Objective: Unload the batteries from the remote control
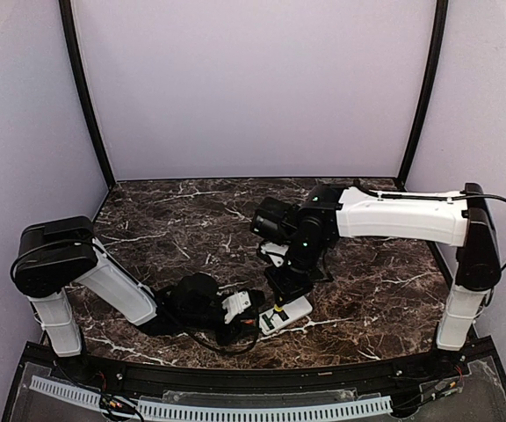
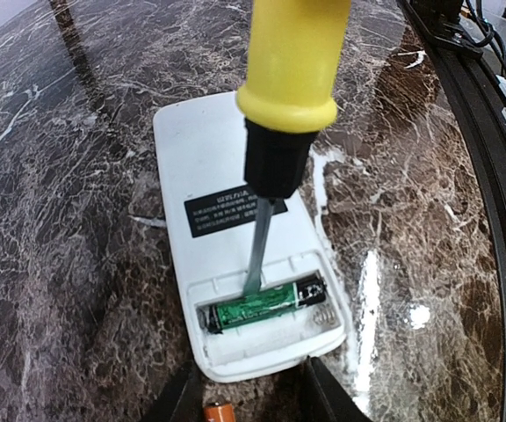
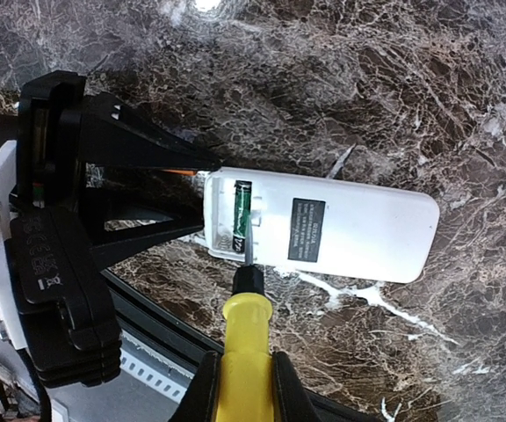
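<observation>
The white remote control (image 1: 292, 311) lies label side up near the table's front edge, its battery bay uncovered; it also shows in the left wrist view (image 2: 227, 158) and the right wrist view (image 3: 367, 224). One green-and-black battery (image 2: 257, 308) (image 3: 241, 211) sits in the bay; the slot beside it is empty. An orange battery (image 2: 218, 411) (image 3: 181, 170) lies on the table between my left fingers. My left gripper (image 2: 249, 376) (image 1: 251, 315) is open, its fingertips at the remote's bay end. My right gripper (image 3: 244, 374) (image 1: 286, 286) is shut on a yellow-handled screwdriver (image 2: 292, 79) (image 3: 246, 334), whose blade tip rests at the green battery.
The black frame rail (image 2: 490, 176) (image 3: 148, 325) runs along the table's front edge, close beside the remote. Both arms crowd the front middle of the dark marble table (image 1: 183, 220). Purple walls close in the back and sides.
</observation>
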Controlling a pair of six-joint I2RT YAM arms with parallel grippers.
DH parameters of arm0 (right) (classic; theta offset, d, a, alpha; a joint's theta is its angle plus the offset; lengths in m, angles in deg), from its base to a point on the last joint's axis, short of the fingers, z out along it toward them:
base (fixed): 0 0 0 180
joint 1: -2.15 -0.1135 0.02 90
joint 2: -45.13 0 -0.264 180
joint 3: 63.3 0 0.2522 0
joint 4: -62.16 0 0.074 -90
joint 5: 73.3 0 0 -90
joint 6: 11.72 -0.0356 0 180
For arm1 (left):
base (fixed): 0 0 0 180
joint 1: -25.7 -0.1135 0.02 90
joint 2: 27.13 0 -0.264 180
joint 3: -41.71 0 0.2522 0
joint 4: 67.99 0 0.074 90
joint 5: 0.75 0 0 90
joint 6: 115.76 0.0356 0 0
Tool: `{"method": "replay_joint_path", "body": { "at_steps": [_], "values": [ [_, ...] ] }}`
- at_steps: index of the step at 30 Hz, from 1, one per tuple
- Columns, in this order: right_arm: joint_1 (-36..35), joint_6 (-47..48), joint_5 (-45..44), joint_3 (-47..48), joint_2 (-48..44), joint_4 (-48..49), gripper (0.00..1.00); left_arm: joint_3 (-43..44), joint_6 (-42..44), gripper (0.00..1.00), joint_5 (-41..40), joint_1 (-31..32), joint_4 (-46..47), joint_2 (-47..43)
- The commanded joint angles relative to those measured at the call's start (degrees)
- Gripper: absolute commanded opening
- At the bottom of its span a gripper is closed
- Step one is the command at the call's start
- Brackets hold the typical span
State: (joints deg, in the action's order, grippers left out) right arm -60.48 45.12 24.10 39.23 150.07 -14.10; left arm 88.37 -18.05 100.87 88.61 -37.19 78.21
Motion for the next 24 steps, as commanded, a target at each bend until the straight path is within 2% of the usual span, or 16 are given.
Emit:
{"method": "replay_joint_path", "body": {
  "at_steps": [1,24],
  "values": [
    [-1.7,-1.3,-3.4,3.4,2.3,-4.6,0.0,0.5,-0.6,0.38,1.4,0.5,1.7,0.6],
    [-3.1,-0.9,-3.9,4.9,4.4,-5.1,0.0,0.5,-0.9,0.37,1.8,0.8,2.6,1.2]
  ]
}}
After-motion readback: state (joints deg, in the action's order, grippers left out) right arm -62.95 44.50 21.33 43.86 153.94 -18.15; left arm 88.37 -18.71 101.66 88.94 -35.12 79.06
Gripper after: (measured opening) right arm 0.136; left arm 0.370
